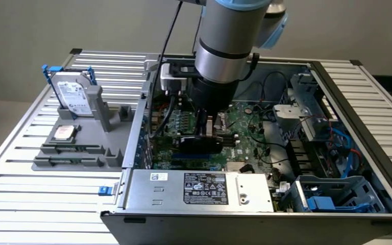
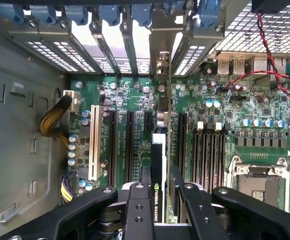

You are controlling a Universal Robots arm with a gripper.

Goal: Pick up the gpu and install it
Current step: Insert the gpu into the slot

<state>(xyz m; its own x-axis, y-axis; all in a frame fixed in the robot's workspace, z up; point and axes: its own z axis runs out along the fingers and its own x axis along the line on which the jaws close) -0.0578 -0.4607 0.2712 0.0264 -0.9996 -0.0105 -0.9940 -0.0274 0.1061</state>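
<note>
Holding: the black two-fingered end effector [image 2: 157, 205] is clamped on the thin flat gpu card with the dark face and green board [image 2: 156, 175], seen edge-on between the fingers [image 2: 139, 212].
Where the gpu is: inside the open grey metal computer case [image 1: 359, 168], hanging over the big green motherboard [image 1: 254, 138], roughly in line with the long black expansion slots [image 2: 130, 145] and the silvery rear bracket openings [image 2: 135, 50].
Seated or not: can't tell from these shots, my guess is it's just above the slot or barely touching.
Doing it right: imo keep the card dead upright, edge parallel to the slot, bracket end lined up with its rear opening, and push straight down with no twist.
Watch out: neighbouring capacitors [image 2: 87, 117] and the yellow-black cable bundle [image 2: 52, 120] sit near, so drifting sideways looks risky.
Elsewhere: silver hard drive with white label [image 1: 73, 94] stands in a grey holder on the slatted metal counter [image 1: 39, 204], well apart from the case.
</note>
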